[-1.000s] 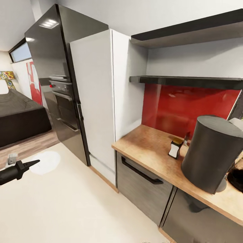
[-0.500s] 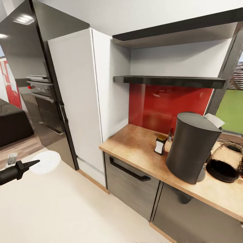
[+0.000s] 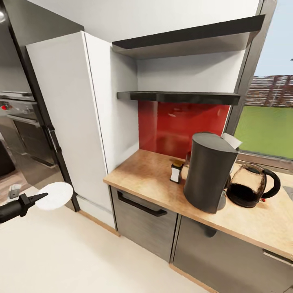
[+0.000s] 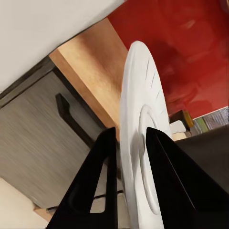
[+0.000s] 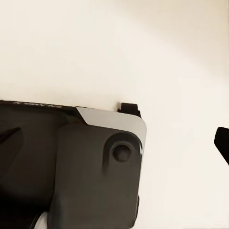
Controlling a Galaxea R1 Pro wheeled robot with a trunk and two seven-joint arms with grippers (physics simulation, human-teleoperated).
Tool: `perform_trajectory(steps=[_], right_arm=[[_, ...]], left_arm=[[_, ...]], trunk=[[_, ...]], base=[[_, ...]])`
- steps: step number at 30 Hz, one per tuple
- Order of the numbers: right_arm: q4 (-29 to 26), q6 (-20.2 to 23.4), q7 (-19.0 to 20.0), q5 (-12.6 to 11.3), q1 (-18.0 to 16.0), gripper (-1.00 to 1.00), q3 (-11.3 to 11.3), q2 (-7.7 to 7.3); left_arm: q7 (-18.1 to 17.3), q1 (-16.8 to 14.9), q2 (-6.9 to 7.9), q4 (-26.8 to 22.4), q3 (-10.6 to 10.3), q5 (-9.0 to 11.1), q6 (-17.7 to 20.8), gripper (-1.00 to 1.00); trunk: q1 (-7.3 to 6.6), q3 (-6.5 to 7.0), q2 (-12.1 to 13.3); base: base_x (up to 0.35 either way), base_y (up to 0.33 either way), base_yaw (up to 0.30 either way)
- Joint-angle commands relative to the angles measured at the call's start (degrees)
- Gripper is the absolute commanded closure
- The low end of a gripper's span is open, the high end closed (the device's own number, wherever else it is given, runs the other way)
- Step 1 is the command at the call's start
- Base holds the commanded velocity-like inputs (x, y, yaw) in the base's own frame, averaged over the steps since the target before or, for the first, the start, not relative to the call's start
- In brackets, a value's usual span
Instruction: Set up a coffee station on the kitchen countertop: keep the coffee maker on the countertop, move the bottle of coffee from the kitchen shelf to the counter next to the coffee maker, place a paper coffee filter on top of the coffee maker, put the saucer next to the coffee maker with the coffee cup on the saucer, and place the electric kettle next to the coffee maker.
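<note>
The bottle of coffee and electric kettle already stand on the kitchen countertop; left gripper fingers clamp the saucer, unplaced; right gripper's fingers I cannot tell

The wood-grain countertop runs along the red backsplash. Sitting on it: a small coffee bottle, then a tall dark grey cylinder just beside it, and a black glassy kettle right next to the cylinder. The black shelf above looks bare.
</note>
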Motion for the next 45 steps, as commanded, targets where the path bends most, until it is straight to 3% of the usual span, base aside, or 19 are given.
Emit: perform_trajectory(steps=[1, 38, 45], right_arm=[[-0.1, 0.3, 0.2, 0.4, 0.0, -1.00, 0.1, -0.01], [-0.2, 0.4, 0.2, 0.3, 0.0, -1.00, 0.0, -0.42], [-0.2, 0.4, 0.2, 0.3, 0.0, -1.00, 0.0, -0.37]], left_arm=[[-0.2, 0.0, 0.01, 0.0, 0.1, -0.2, 0.2, 1.00], [-0.1, 0.0, -0.07, 0.0, 0.1, -0.2, 0.2, 1.00], [0.0, 0.0, -1.29, 0.0, -0.8, -1.2, 0.1, 1.00]], trunk=[[0.04, -0.13, -0.1], [0.04, -0.34, -0.1], [0.04, -0.34, -0.1]], base=[[0.000, 0.000, -0.265], [0.000, 0.000, -0.284], [0.000, 0.000, -0.291]])
